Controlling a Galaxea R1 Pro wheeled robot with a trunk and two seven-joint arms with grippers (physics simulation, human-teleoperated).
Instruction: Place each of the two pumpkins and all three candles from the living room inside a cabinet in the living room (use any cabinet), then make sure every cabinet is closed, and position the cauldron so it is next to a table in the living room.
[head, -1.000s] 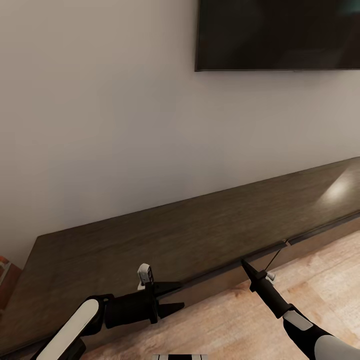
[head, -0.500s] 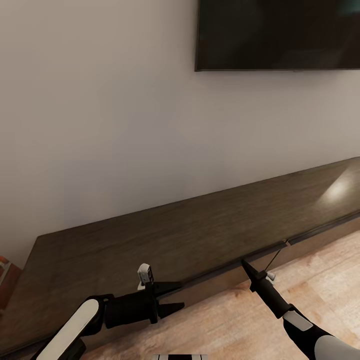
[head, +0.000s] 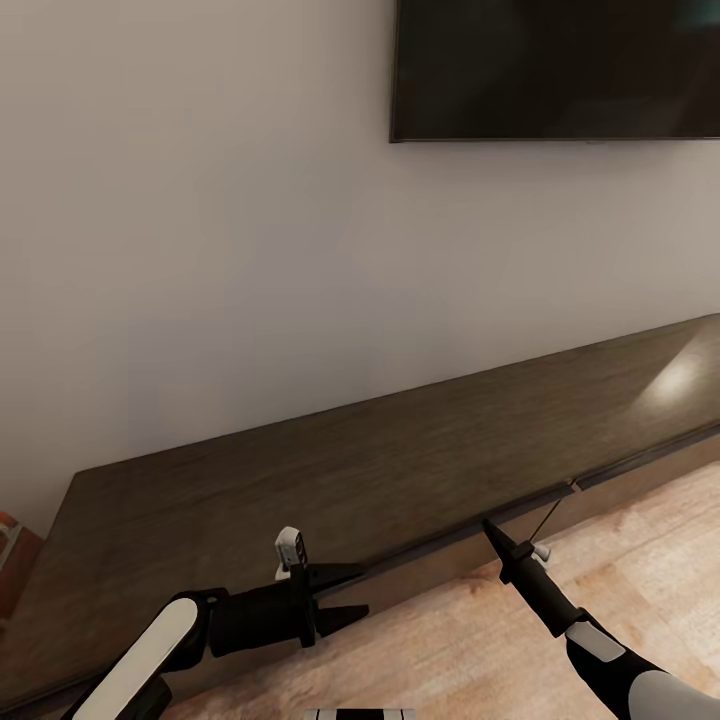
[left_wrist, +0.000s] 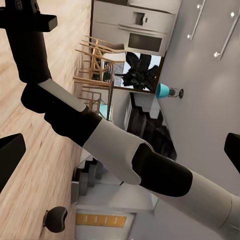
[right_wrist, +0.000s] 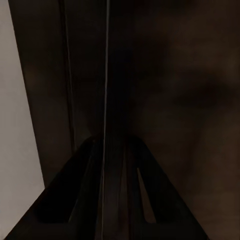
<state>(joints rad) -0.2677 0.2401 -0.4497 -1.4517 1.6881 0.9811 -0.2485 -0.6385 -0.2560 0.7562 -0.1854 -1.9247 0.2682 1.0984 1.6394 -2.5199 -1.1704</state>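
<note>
The cabinet (head: 330, 480), a long low dark-brown wooden unit, runs along the wall from lower left to right, and its fronts look closed. My right gripper (head: 490, 526) has its tips against the cabinet's front edge; its fingers (right_wrist: 80, 200) lie together over the dark wood (right_wrist: 175, 75). My left gripper (head: 352, 592) hovers open in front of the cabinet's left part, holding nothing; its fingers (left_wrist: 10, 160) stand far apart. A small round black object (left_wrist: 55, 219) sits on the distant floor in the left wrist view; it may be the cauldron. Pumpkins, candles and table are out of view.
A wall TV (head: 555, 70) hangs above the cabinet on the pale wall. A thin seam (head: 552, 515) slants down from the cabinet's front edge beside my right gripper. Red brick (head: 10, 560) shows at the far left. Light plank floor (head: 500, 650) lies in front.
</note>
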